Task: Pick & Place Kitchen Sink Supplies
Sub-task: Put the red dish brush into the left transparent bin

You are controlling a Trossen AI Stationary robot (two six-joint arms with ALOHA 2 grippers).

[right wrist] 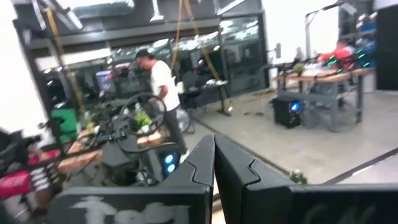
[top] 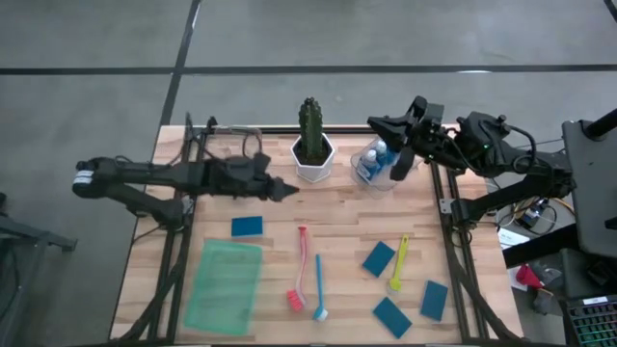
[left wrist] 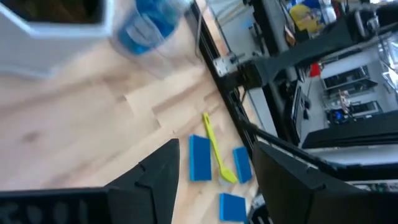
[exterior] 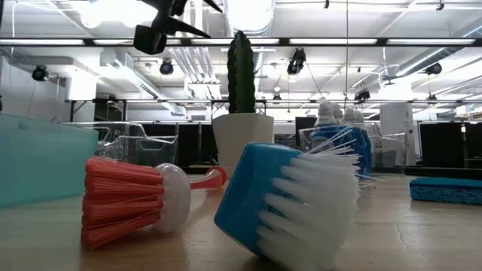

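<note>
Pale wood runs under everything here, and your left gripper (top: 286,190) hangs above it with its fingers spread and nothing between them. You'll find it just off the white pot of the cactus (top: 310,127), which rises beyond its tip. Nearest to it is one teal sponge (top: 247,226), lying flat a little back toward the arm's own side, with the translucent green tray (top: 224,283) farther out the same way. The pink brush (top: 299,280) and the blue brush (top: 319,289) lie side by side, well clear of the fingers.

Past the cactus, your right gripper (top: 401,162) has its fingers pressed together and empty. It sits over a clear container (top: 371,172) holding blue bottles (top: 377,154). Three more sponges (top: 379,258) and the yellow brush (top: 399,262) lie on the wood well away from it, toward the table's front.

The left wrist view shows the spread fingers (left wrist: 158,180) with the yellow brush and sponges in the gap beyond, which the overhead view cannot confirm. The right wrist view looks level into the room, where a person (right wrist: 160,99) stands. The low view puts the pink and blue brush heads close up, bristles pointing sideways.
</note>
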